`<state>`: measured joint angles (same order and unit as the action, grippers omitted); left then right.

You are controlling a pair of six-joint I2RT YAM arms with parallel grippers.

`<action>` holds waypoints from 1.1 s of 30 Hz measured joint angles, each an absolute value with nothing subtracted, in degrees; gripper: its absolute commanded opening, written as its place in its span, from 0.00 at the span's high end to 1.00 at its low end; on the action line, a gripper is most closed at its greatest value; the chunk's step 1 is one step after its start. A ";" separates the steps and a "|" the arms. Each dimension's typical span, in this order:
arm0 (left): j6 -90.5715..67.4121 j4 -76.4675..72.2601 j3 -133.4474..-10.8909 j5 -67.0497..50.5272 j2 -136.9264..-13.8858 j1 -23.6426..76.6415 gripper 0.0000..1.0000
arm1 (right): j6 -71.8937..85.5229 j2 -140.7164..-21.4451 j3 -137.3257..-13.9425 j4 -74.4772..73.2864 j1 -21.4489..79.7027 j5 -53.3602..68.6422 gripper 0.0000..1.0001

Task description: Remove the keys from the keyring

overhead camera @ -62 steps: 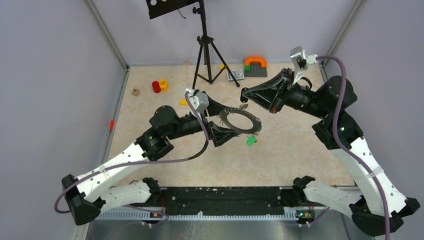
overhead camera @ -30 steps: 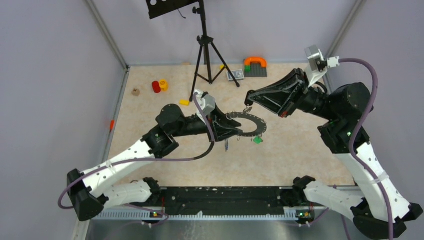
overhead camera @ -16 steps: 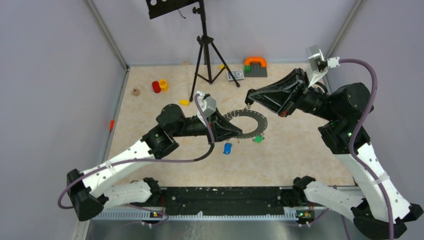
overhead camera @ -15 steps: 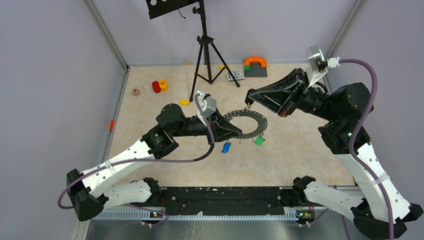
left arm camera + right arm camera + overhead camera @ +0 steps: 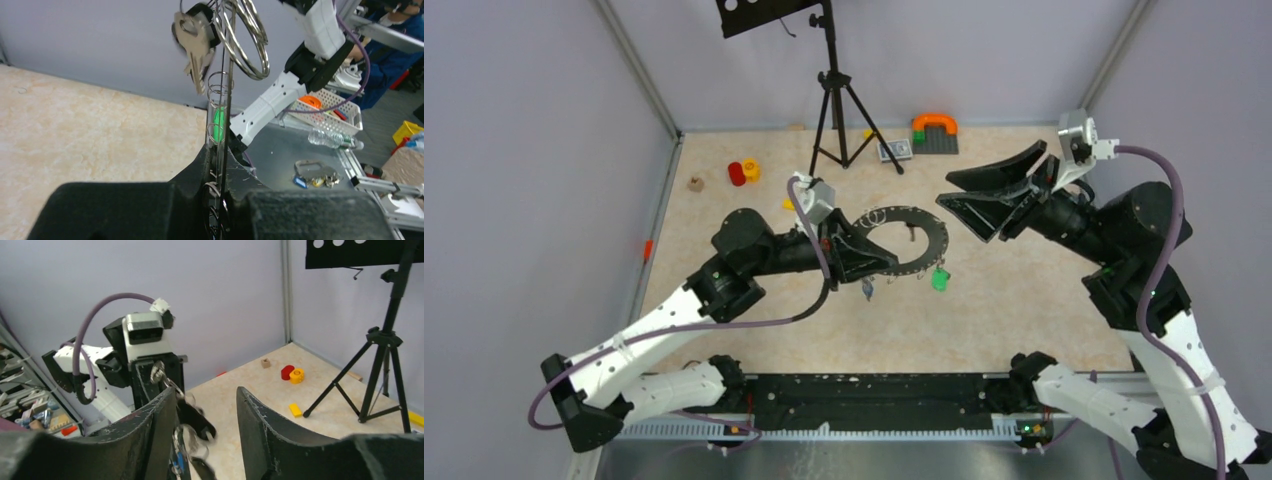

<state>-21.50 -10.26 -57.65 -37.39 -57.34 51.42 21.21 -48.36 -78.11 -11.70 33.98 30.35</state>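
Observation:
My left gripper [image 5: 864, 262] is shut on the near-left rim of the keyring [image 5: 935, 236], a flat grey ring held above the table. Seen edge-on in the left wrist view, the keyring [image 5: 223, 95] rises from between the closed jaws. The keys hang from it: a green-tagged key [image 5: 940, 279], a small one [image 5: 867, 288] below my fingers, and a silver key with a black head [image 5: 194, 42] beside wire loops [image 5: 250, 45]. My right gripper [image 5: 944, 188] stands open just right of the ring. A blurred black-headed key [image 5: 197, 421] dangles beyond its fingers [image 5: 160, 425], touching neither pad clearly.
A black tripod [image 5: 831, 95] stands at the back centre. Red and yellow blocks [image 5: 744, 172], a yellow brick [image 5: 790, 204] and a small wooden cube [image 5: 694, 184] lie at back left. An orange and green block pile [image 5: 934, 130] sits at the back wall.
The right gripper has opened, let go of the key it pinched, and drawn back to the right. The left arm has shifted the keyring slightly left; the hanging keys swing.

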 measured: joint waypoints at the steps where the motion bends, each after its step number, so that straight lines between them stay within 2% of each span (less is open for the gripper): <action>1: -22.37 -10.26 -57.65 -36.40 -56.34 51.42 1.00 | 20.71 -47.77 -78.06 -12.47 33.98 29.36 0.48; 6: -25.17 -10.61 -57.65 -31.22 -51.83 51.42 1.00 | 18.96 -43.66 -76.99 -14.55 33.98 24.69 0.47; 14: -26.92 -11.51 -57.71 -21.23 -46.85 51.42 1.00 | 17.52 -32.88 -65.41 -14.09 33.98 21.34 0.56; 19: -26.09 -11.49 -59.61 -16.75 -46.50 51.42 1.00 | 16.62 -33.21 -60.99 -14.70 33.98 24.86 0.64; 27: -21.06 -11.53 -63.09 -16.03 -47.13 51.42 1.00 | 18.85 -34.83 -53.84 -5.17 34.04 40.23 0.65; 31: -18.83 -11.55 -64.71 -15.99 -47.83 51.42 1.00 | 18.61 -34.61 -48.86 -1.10 36.45 39.44 0.65; 33: -17.93 -11.60 -65.54 -15.97 -48.36 51.42 1.00 | 16.51 -35.46 -48.10 -0.08 40.88 35.73 0.66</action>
